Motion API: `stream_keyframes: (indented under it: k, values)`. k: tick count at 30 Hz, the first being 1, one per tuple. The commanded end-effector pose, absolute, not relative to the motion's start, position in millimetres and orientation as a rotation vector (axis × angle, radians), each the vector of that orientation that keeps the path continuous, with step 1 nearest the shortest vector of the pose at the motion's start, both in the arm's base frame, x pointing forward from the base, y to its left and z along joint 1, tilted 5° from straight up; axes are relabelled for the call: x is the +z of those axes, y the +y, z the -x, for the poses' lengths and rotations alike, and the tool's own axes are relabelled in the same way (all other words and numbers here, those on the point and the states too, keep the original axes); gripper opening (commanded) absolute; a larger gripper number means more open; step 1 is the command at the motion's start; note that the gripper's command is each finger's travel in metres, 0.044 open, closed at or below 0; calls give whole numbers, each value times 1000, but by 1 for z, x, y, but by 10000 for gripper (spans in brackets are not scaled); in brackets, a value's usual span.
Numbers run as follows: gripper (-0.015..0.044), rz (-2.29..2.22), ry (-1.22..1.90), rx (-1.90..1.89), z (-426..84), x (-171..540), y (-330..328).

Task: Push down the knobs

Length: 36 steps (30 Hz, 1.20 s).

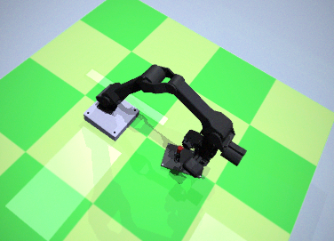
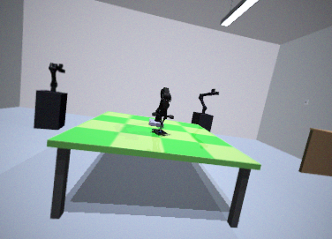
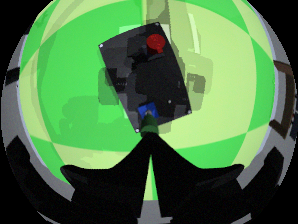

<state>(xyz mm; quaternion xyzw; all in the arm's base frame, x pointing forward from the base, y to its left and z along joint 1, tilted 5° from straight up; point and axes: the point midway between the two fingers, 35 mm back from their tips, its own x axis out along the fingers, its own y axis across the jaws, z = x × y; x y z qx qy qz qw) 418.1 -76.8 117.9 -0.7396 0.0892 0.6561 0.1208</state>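
The dark circuit board [image 1: 167, 162] [image 3: 155, 80] stands on the table. A red knob [image 1: 179, 148] [image 3: 156, 42] stands at the board's far end in the wrist view. A blue potentiometer [image 3: 147, 108] sits at the near end, with a dark green knob [image 3: 149, 126] over it. How far down either knob sits on its shaft I cannot tell. My gripper [image 3: 150, 136] is shut, with nothing seen between the fingers. Its tips are right at the green knob and partly cover it; whether they touch it I cannot tell. In the top view the arm hides the fingertips and the green knob.
The arm's pale base plate [image 1: 107, 121] is on the green checkered table [image 1: 133, 177] [image 2: 137, 142], at the left in the top view. Two black pedestals [image 2: 50, 109] [image 2: 202, 120] with other arms stand beyond the table. A brown panel [image 2: 319, 151] is at the right.
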Motion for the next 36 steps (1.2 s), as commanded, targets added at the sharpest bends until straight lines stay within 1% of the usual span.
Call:
stream_keyframes:
  k: [1,36]
  values:
    - [0,2155,265,1929,-417,114,-77]
    - [0,2155,265,1929,-417,110,-77]
